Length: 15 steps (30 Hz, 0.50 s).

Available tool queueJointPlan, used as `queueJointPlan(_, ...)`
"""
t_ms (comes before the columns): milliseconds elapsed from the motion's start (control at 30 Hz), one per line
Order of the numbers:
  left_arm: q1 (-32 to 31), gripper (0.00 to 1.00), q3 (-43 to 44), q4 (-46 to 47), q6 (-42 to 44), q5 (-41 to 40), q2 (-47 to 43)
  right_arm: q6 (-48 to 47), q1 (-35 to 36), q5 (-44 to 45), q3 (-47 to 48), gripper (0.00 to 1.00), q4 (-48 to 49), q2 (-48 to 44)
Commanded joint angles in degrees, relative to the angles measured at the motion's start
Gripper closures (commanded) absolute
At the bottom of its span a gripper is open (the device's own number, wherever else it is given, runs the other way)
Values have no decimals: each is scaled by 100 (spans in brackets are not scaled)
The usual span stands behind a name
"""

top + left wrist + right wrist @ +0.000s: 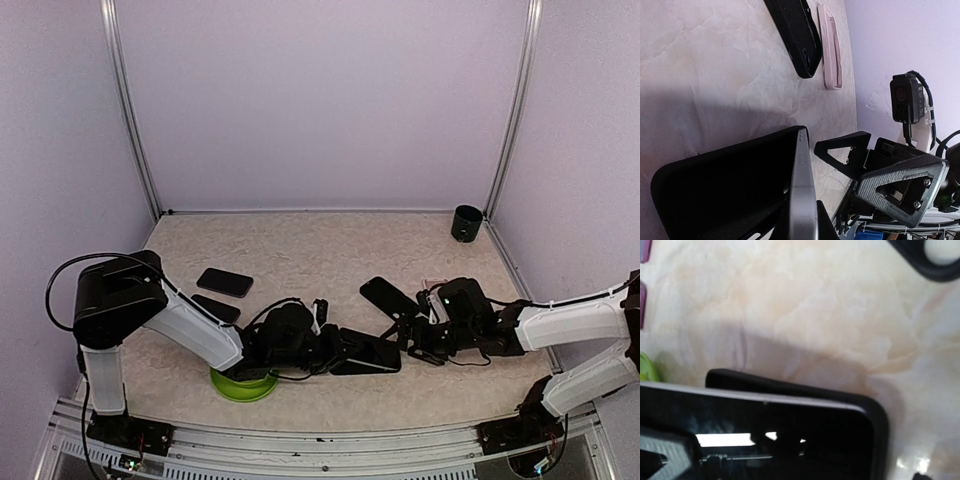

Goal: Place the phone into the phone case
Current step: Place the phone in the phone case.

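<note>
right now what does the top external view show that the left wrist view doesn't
Only top external: the left arm and right arm whole, the green disc, the black cup in the far right corner, two dark slabs by the left arm. Only left wrist: the silver edge of the phone close up against the black case. Both: phone and case between the grippers, the right gripper open, a spare black case.

A beige, marble-patterned table spreads before my two arms, with a farther dark slab and a nearer dark slab lying side by side on its left. A green disc sits at the near edge. A black case and a pink case lie together right of centre, and a black cup stands upright in the far right corner.
</note>
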Motion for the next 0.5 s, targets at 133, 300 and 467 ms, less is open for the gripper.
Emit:
queueJointPlan(133, 18, 100, -193, 933, 312, 156, -410, -203, -108, -197, -100, 4, 18, -76)
queueJointPlan(300, 17, 100, -259, 1194, 364, 211, -498, -254, -105, -414, -86, 4, 316, 130)
queueJointPlan(467, 11, 100, -346, 1545, 344, 310, -514, -304, -102, -674, -91, 4, 655, 280)
